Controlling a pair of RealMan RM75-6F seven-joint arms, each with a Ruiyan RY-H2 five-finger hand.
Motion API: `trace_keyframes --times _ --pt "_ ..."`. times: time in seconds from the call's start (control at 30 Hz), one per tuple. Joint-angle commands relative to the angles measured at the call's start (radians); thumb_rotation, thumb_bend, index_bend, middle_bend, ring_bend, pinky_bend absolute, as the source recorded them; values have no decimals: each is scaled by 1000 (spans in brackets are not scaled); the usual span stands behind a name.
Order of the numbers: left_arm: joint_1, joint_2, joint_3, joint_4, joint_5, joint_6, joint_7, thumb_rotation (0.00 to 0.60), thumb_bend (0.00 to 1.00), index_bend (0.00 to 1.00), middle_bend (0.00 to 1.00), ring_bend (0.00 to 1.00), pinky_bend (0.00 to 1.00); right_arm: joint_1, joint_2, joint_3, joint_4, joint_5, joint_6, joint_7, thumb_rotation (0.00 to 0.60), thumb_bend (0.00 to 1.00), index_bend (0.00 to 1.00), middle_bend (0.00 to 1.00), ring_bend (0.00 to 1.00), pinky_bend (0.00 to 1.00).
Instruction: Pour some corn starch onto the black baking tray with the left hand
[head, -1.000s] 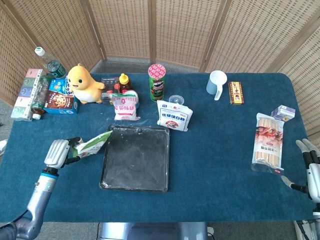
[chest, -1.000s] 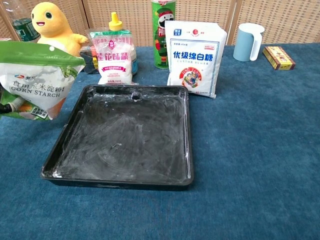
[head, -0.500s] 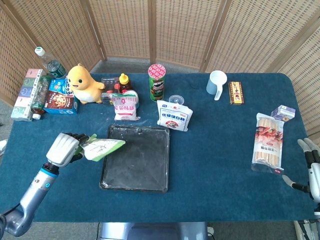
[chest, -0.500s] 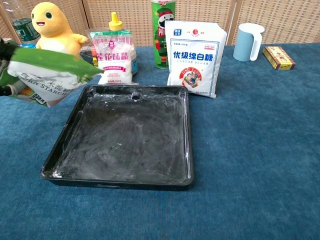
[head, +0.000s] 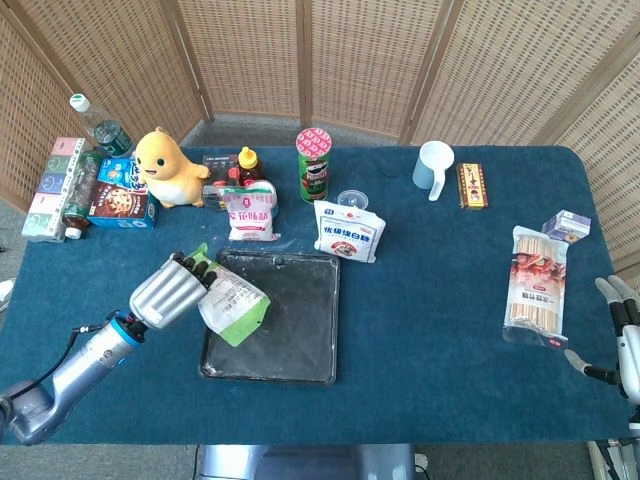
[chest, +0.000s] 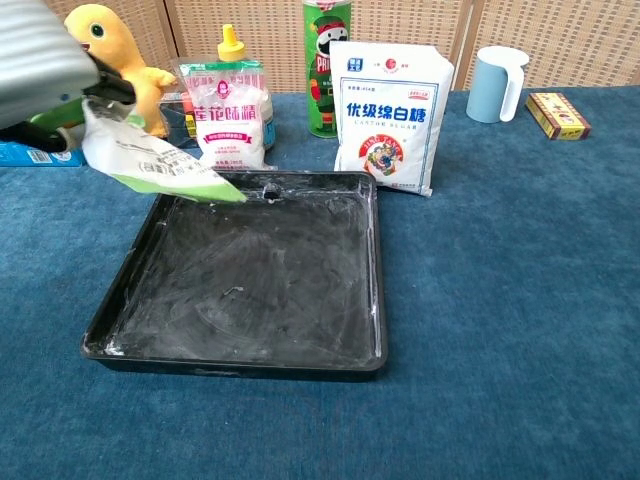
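Note:
My left hand (head: 170, 290) (chest: 40, 60) grips a green and white corn starch bag (head: 233, 305) (chest: 150, 160) and holds it tipped over the left part of the black baking tray (head: 300, 330) (chest: 270, 280), its lower end pointing down toward the tray. The tray's floor carries a thin white dusty film. No falling powder shows. My right hand (head: 625, 340) hangs at the table's right edge, fingers apart, holding nothing.
Behind the tray stand a white sugar bag (head: 349, 231) (chest: 390, 110), a pink-labelled bag (head: 251, 211) (chest: 230, 115), a green chip can (head: 314, 165), a yellow duck toy (head: 168, 168) and boxes (head: 122, 195). A blue cup (head: 433, 167) and a skewer pack (head: 537, 285) lie to the right.
My left hand has swung right and turned over, carrying the corn starch bag from beside the tray to above its left part, with the bag now tipped downward.

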Motion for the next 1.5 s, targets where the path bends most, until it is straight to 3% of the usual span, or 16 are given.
trace_keyframes --times 0.03,0.4,0.53,0.7,1.0,1.2,1.5 --pt "-52 35 6 -18 70 -49 117 600 468 746 689 714 743 0 1 1 0 2 -1 2 600 52 0 25 77 88" --pt "-103 63 22 -69 111 -146 280 600 464 754 692 713 743 -1 6 3 0 3 0 15 600 52 0 25 77 88" --pt "-97 59 25 -78 95 -139 270 600 463 755 692 713 744 -1 9 4 0 1 1 20 600 51 0 25 77 88" --pt "-42 16 23 -37 25 -40 136 600 463 756 692 713 744 -1 9 3 2 1 -1 23 600 51 0 25 77 88" --pt "93 -112 25 120 -149 156 -320 600 460 755 692 713 744 5 0 2 1 5 -7 0 600 51 0 25 77 88" --pt "153 -196 14 195 -274 168 -568 600 458 756 692 713 741 7 -5 0 1 6 -9 -13 600 51 0 25 77 88" --pt "209 -316 -44 263 -427 156 -882 600 458 756 692 713 733 10 -13 0 6 11 -14 -29 600 51 0 25 77 88"
